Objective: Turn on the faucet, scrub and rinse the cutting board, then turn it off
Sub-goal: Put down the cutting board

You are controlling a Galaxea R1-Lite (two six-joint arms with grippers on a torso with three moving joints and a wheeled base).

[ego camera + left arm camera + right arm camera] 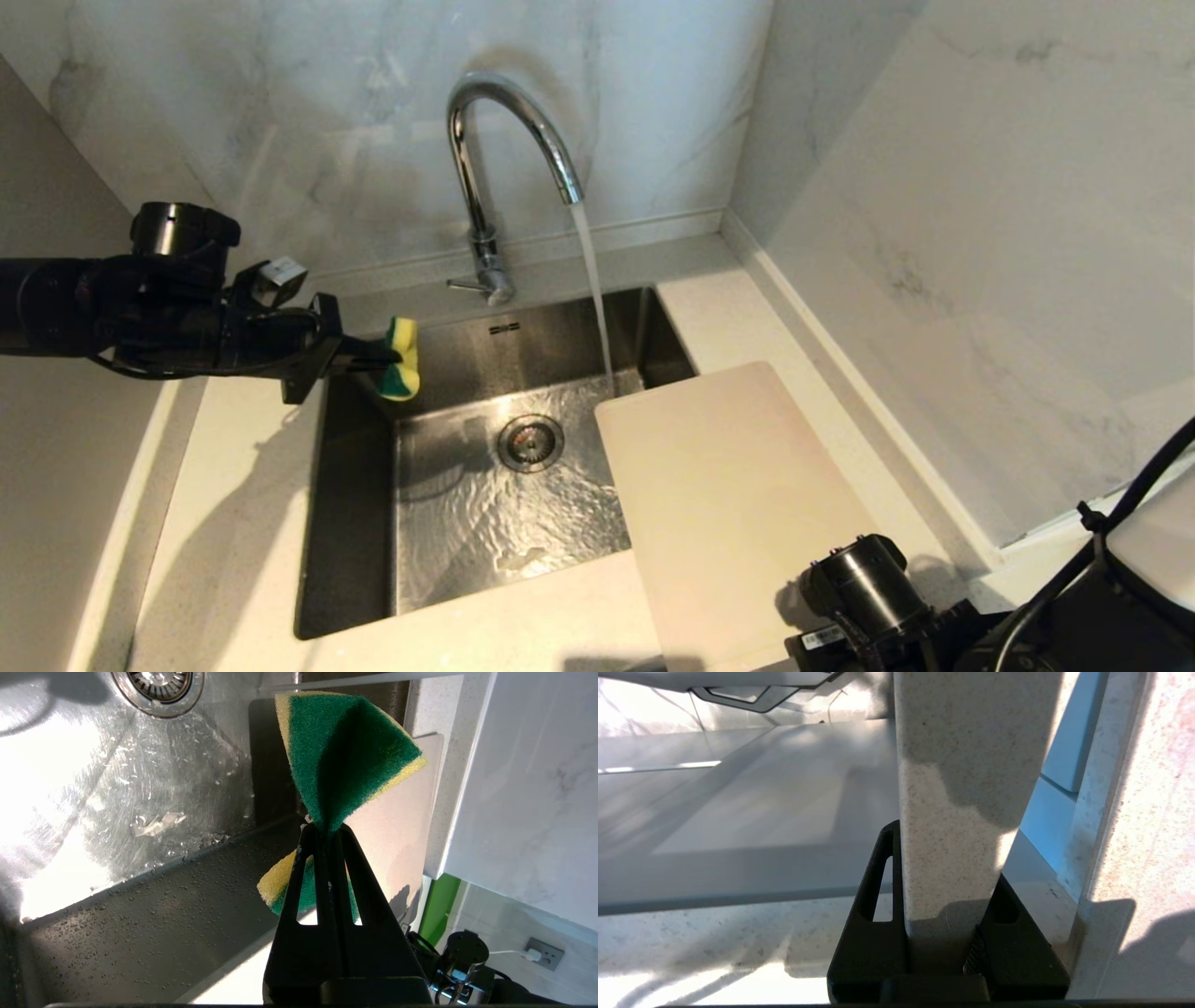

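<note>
The chrome faucet point(485, 168) runs, and its stream point(594, 289) falls into the sink just at the far corner of the cutting board point(738, 495). The pale board lies along the sink's right side, with its far end over the basin. My left gripper point(378, 357) hovers over the sink's far left corner, shut on a green-and-yellow sponge point(403, 359). In the left wrist view the sponge point(345, 751) is folded between the shut jaws of the left gripper point(327, 828). My right gripper point(948, 858) is shut on the board's near edge point(952, 788). In the head view its fingers are below the frame.
The steel sink point(355, 485) is wet, with a drain point(529, 441) in its floor. Marble walls close in behind and to the right. Pale counter surrounds the basin. In the left wrist view a bright green flat object point(439, 905) stands beyond the board point(397, 826).
</note>
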